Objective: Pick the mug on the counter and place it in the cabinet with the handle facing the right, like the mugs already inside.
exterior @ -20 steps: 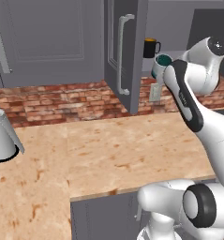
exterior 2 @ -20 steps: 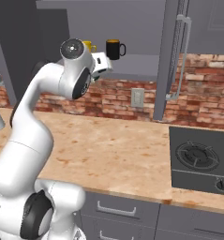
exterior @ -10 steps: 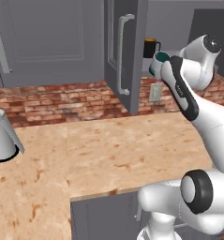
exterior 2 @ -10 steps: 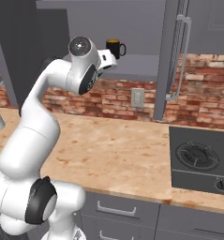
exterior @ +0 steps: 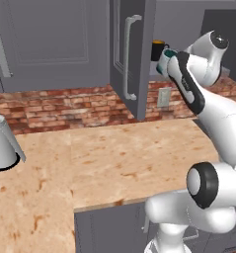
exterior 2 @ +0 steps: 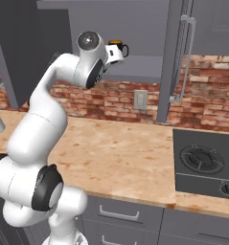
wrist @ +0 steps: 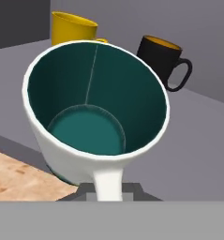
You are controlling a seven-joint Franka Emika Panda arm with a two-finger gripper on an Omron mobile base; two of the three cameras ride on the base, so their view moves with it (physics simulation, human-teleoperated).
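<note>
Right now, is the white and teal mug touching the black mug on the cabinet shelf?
Apart. In the hand view, the white mug's rim overlaps the black mug behind it. The gripper holds the white mug by its handle.

No readable text, label, brand, number or sign on anything.

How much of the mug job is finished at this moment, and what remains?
Done: the mug is off the counter. In hand: the gripper is shut on it, holding it up at the open cabinet, near the black mug and yellow mug. Left: set it on the shelf, handle right, and let go.
</note>
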